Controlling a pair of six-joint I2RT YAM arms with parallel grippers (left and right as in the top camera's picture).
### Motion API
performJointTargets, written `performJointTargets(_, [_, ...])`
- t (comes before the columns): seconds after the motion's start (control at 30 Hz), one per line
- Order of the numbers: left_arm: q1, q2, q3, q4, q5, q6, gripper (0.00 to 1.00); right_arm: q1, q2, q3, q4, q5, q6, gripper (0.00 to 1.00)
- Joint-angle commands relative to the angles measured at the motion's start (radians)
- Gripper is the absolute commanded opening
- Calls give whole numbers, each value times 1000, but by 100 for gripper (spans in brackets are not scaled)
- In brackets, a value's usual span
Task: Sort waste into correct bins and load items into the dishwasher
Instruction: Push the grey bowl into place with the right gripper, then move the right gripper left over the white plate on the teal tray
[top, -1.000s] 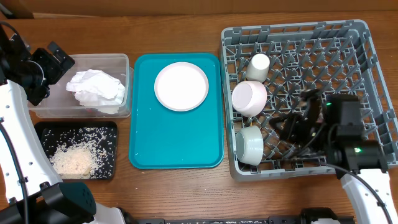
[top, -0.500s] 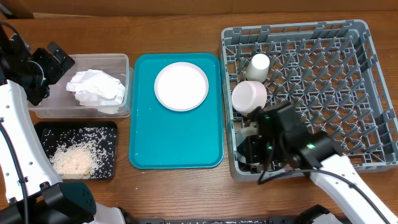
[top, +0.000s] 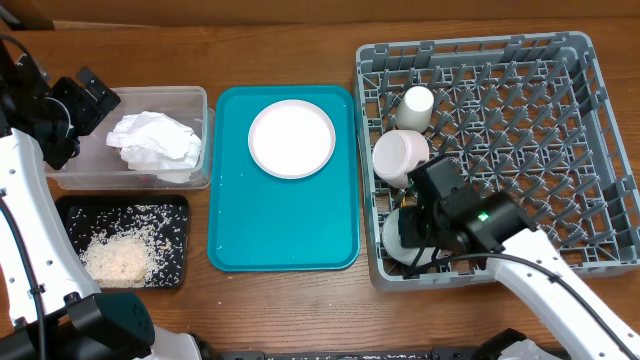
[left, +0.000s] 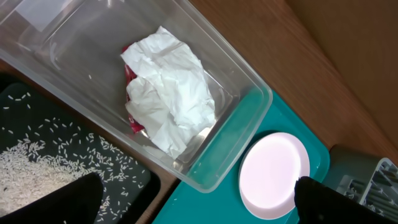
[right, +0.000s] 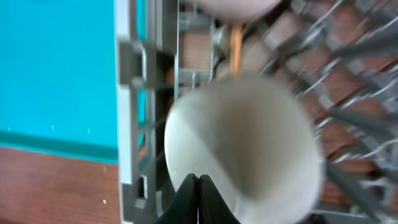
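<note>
A crumpled white napkin (left: 168, 87) lies in the clear tub (left: 245, 93) over a red packet (left: 132, 118). Rice (top: 115, 257) sits in the black tray (top: 170, 212). My left gripper (left: 199, 202) hovers open above the tub's corner, holding nothing. The pink plate (top: 291, 138) rests on the teal tray (top: 280, 235). In the grey rack (top: 600, 150) stand a white cup (top: 417, 105), a whitish-pink bowl (top: 400, 157) and a grey-green bowl (right: 242, 143). My right gripper (right: 198, 199) is shut and empty, just in front of that bowl. A chopstick (right: 236, 46) shows behind it.
The right arm (top: 470, 220) reaches across the rack's front left corner and covers part of the grey-green bowl from above. Upright pegs fill the rest of the rack. Bare wood runs along the table's front edge (top: 300, 310).
My right arm has swung from the rack's right side to its front left, over the grey-green bowl. That bowl has tilted; the left arm and everything else stayed put.
</note>
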Motion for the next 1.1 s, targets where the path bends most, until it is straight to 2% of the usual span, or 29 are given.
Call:
performJointTargets(0.0, [-7, -3, 22, 1, 8, -11, 100, 1, -11, 67, -4, 84, 9, 4])
performJointTargets(0.17, [-7, -3, 22, 1, 8, -11, 100, 3, -11, 95, 76, 14, 5, 4])
performJointTargets(0.3, [-7, -3, 22, 1, 8, -11, 100, 8, -10, 100, 224, -107, 1, 6])
performJointTargets(0.4, [-7, -3, 22, 1, 8, -11, 100, 25, 0, 100, 345, -111, -7, 6])
performJointTargets(0.5, [-7, -3, 22, 1, 8, -11, 100, 52, 48, 100, 519, -111, -46, 19])
performJointTargets(0.73, [-7, -3, 22, 1, 8, -11, 100, 126, 287, 100, 890, -49, -115, 37])
performJointTargets(0.83, [-7, -3, 22, 1, 8, -11, 100, 148, 425, 100, 1045, -26, -163, 40])
performJointTargets(0.9, [-7, -3, 22, 1, 8, -11, 100, 157, 521, 100, 1136, -28, -164, 48])
performJointTargets(1.07, [-9, -3, 22, 1, 8, -11, 100, 167, 712, 100, 1264, -49, -196, 50])
